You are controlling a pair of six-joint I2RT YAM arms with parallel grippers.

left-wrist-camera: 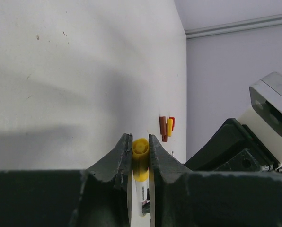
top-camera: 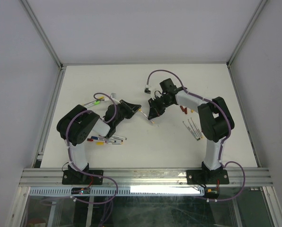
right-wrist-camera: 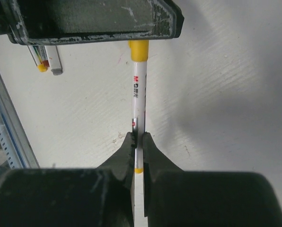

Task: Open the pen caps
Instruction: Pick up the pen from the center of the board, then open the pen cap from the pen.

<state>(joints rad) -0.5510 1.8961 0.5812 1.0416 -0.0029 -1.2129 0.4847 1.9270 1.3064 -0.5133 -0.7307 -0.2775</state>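
Note:
A slim white pen (right-wrist-camera: 138, 94) is held off the table between my two grippers. My left gripper (left-wrist-camera: 140, 138) is shut on its yellow pen cap (left-wrist-camera: 140, 158), with both jaws pressed against the cap's sides. The white barrel (left-wrist-camera: 140, 194) runs away below the cap. My right gripper (right-wrist-camera: 139, 138) is shut on the barrel near its yellow tail end. In the right wrist view the cap (right-wrist-camera: 138, 49) disappears under the left gripper's black fingers (right-wrist-camera: 91, 19). From above, the left gripper (top-camera: 136, 108) and the right gripper (top-camera: 152, 112) meet tip to tip mid-table.
Loose brown, yellow and red caps (left-wrist-camera: 165, 126) lie on the table beyond the left gripper, seen from above right of the right gripper (top-camera: 183, 109). Several pens (top-camera: 105, 139) lie by the left arm, others at the right (top-camera: 193, 127). A green-capped pen (top-camera: 94, 100) lies at the back left.

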